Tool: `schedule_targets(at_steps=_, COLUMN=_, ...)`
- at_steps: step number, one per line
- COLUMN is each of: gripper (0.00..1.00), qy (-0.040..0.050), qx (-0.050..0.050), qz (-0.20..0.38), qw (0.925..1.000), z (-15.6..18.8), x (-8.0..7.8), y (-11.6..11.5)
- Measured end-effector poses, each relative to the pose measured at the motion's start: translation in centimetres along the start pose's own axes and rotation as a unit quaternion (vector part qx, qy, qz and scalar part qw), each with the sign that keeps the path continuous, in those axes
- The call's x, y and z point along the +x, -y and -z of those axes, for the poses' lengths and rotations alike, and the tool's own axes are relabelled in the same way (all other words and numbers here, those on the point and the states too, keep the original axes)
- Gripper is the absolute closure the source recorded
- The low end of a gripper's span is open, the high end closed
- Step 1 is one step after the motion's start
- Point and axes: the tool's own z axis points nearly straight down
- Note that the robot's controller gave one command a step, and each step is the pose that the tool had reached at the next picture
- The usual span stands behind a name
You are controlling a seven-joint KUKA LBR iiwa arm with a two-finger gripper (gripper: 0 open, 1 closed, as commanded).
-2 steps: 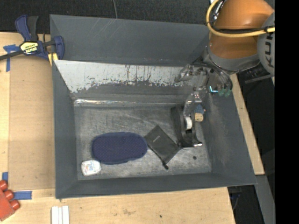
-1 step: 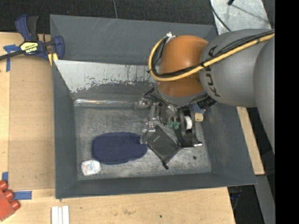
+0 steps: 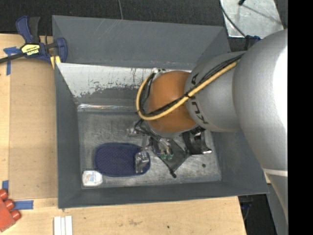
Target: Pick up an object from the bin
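A dark blue oval pad with a woven look (image 3: 115, 159) lies flat on the bin floor at the front left. My gripper (image 3: 145, 157) hangs below the orange cover, low over the floor, with its metal tip at the pad's right end. Whether it touches the pad I cannot tell. A black blocky thing (image 3: 195, 142) sits just right of the gripper, partly hidden under the arm. A thin black strip (image 3: 175, 167) pokes out toward the front wall beneath the gripper.
A small white and clear round thing (image 3: 92, 178) lies in the front left corner of the bin. The arm and its orange cover hide the floor's back right part. Bare floor lies behind the blue pad, toward the back wall.
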Motion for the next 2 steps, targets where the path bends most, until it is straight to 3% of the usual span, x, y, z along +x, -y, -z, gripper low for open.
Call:
schedule_targets(at_steps=1, gripper=1.00, qy=-0.0076, qx=-0.001, qz=-0.002, qw=1.0000, z=0.2, x=0.2, y=0.0)
schedule_targets(at_steps=2, gripper=1.00, qy=0.0003, qx=-0.003, qz=0.156, qw=0.9877, z=24.9, x=2.2, y=1.3)
